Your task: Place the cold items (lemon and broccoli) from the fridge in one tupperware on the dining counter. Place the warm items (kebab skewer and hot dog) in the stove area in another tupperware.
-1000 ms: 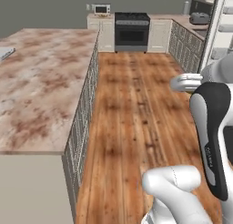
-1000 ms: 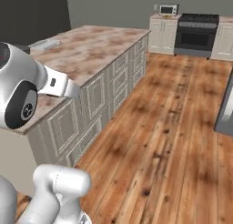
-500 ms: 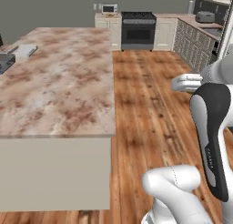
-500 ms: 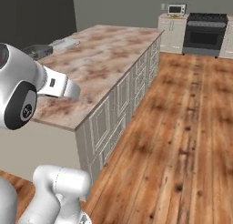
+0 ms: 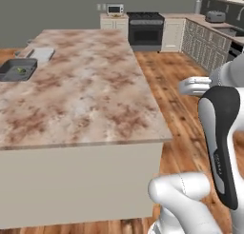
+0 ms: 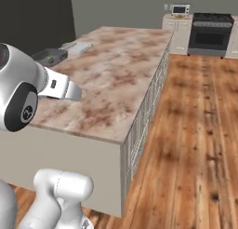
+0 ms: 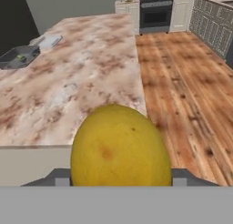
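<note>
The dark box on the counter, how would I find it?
Look at the long marble dining counter, then its far left edge. The dark grey tupperware sits there, deeper and darker than the pale flat tray just behind it.

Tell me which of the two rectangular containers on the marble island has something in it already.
The dark grey, deeper tupperware, nearer the island's edge: a small green thing lies inside. The pale, flatter tray just beyond it looks empty.

Back wall has a black stove with a microwave sitting on the white cabinet to its left. Wood plank floor runs alongside, and a toaster sits on the right-hand counter.
</note>
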